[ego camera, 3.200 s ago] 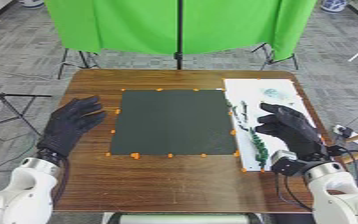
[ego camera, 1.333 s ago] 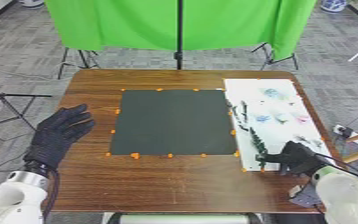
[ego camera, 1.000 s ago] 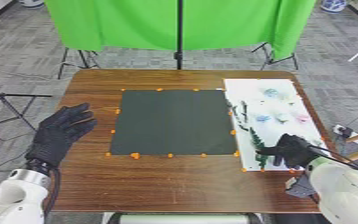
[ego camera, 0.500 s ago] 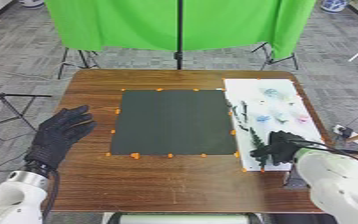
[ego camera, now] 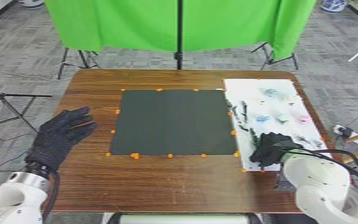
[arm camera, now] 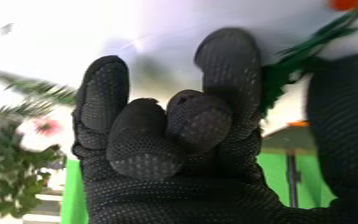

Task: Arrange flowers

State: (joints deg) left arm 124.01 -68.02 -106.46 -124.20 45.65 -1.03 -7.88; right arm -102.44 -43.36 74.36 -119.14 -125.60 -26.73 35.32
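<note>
In the head view my right hand (ego camera: 270,150) is over the near end of the white mat (ego camera: 246,87), covering the long green stem there. Another dark green stem (ego camera: 244,112) lies along the mat's left side. Blue flowers (ego camera: 262,119) and a pink flower (ego camera: 302,119) lie farther up. My left hand (ego camera: 62,131) is relaxed and empty left of the black mat (ego camera: 171,122). In the right wrist view a green sprig (arm camera: 286,70) runs between the thumb and the extended finger of my right hand (arm camera: 175,185); a pink-centred flower (arm camera: 47,126) is farther off.
Orange tape pieces (ego camera: 135,156) mark both mats' edges on the brown table (ego camera: 171,185). A green cloth (ego camera: 131,25) hangs behind the table. Bushy green leaves (arm camera: 11,155) show in the right wrist view.
Since the earlier frames my right hand has come down to the mat's near end, then shifted left over the long stem. My left hand has lowered slightly from its first position.
</note>
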